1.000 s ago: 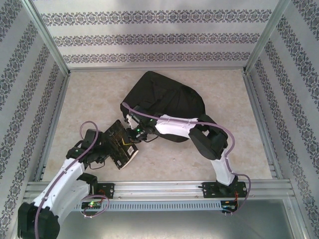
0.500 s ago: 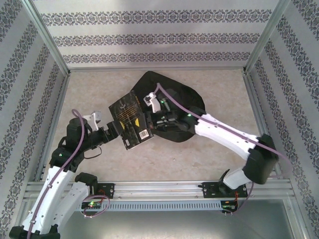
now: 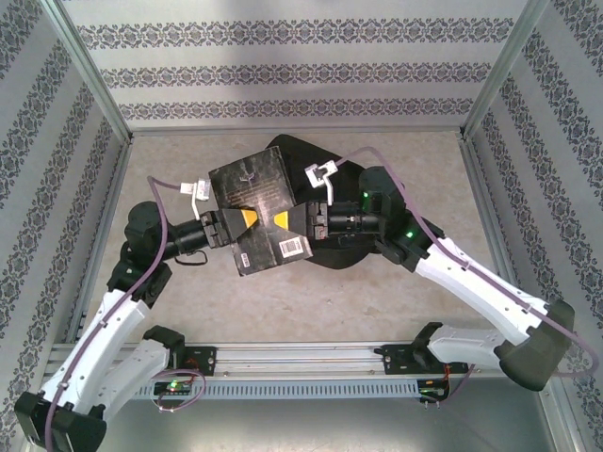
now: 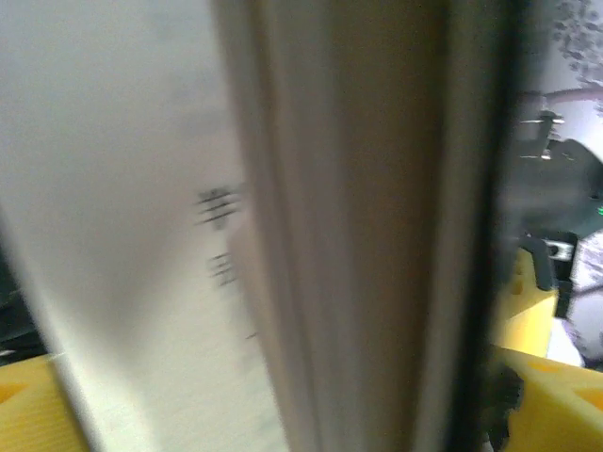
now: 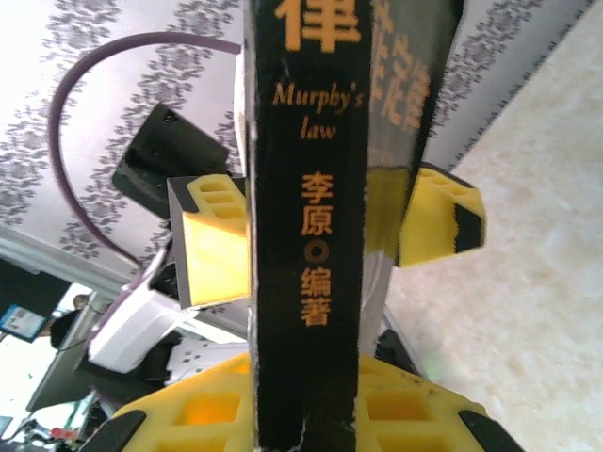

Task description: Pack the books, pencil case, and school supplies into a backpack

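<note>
Black book [image 3: 259, 200] hangs over the backpack [image 3: 339, 254], hiding much of it. My right gripper [image 3: 285, 220] clamps its spine edge, and my left gripper [image 3: 247, 220] has its fingers spread either side. Spine reads "Murphy's law" in orange above Chinese characters; left wrist view blurs, print there unreadable.
</note>
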Controlling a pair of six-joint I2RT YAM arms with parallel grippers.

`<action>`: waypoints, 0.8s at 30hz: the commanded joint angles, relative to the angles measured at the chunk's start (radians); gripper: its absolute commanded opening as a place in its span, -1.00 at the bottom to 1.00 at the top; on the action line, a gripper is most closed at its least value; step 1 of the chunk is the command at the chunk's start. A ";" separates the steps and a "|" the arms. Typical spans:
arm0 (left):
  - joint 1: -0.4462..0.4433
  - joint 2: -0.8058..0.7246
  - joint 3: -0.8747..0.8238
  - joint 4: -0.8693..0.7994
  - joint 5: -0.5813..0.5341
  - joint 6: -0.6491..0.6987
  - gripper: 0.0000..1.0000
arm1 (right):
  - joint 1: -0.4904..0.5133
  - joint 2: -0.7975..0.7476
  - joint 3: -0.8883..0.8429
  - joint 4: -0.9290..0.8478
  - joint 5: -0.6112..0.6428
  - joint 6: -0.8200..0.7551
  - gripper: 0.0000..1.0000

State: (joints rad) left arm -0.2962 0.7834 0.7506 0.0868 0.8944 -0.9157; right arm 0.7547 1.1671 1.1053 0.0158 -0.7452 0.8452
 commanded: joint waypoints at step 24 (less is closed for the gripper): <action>-0.167 0.010 0.099 0.159 -0.013 0.062 -0.40 | -0.100 -0.164 -0.034 -0.084 0.138 -0.061 -1.00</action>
State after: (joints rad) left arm -0.4507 0.8051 0.8387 0.1986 0.8913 -0.8871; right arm 0.6800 1.0252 1.0817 -0.0780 -0.7132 0.8059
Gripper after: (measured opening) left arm 0.298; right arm 0.184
